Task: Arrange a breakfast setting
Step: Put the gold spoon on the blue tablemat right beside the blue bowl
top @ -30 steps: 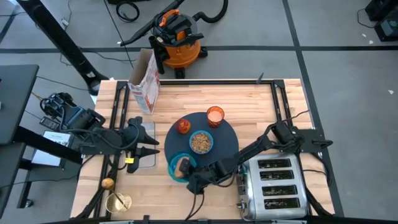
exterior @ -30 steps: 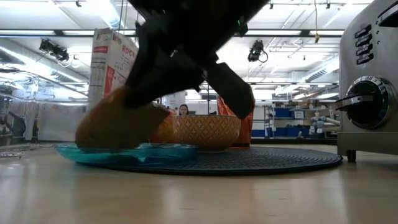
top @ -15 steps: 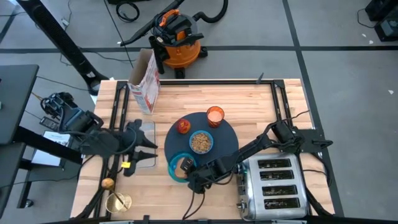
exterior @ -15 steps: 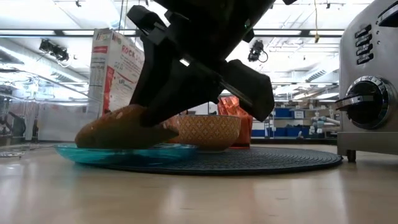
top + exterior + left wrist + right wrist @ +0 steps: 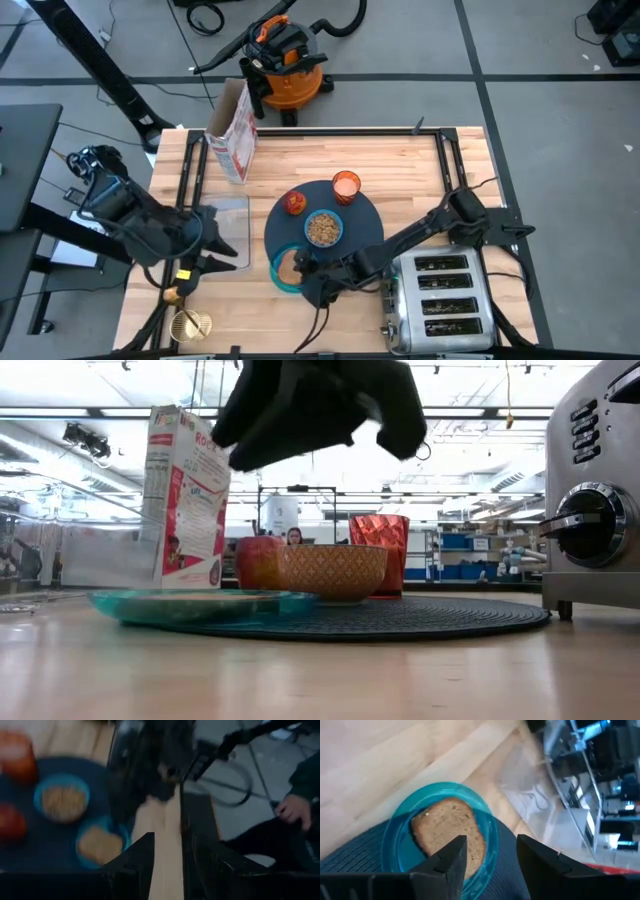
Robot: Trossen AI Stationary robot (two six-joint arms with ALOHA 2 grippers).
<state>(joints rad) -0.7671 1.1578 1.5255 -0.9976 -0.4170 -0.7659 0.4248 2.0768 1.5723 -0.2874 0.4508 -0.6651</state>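
Note:
The slate-blue round mat (image 5: pixel 365 225) carries the light-blue bowl (image 5: pixel 323 228) of cereal, the copper-orange cup (image 5: pixel 346 185) and the red apple (image 5: pixel 294 202). The teal dish (image 5: pixel 279 272) sits on the mat's near left edge with a slice of toast (image 5: pixel 449 832) lying flat in it. My right gripper (image 5: pixel 487 845) is open and empty, raised above the dish (image 5: pixel 190 605). My left gripper (image 5: pixel 225 255) is open and empty over the table left of the mat. The gold mesh cup stands at the near left corner.
A toaster (image 5: pixel 440 295) stands at the near right, close to my right arm. A cereal box (image 5: pixel 232 130) stands at the far left. A clear plastic bin stands left of the mat. A person's hand (image 5: pixel 295 810) shows beyond the table.
My right gripper has let go of the toast and risen clear of the dish; the toast, tilted a second ago, now lies flat in the dish. My left arm has drawn back toward the table's near left and turned.

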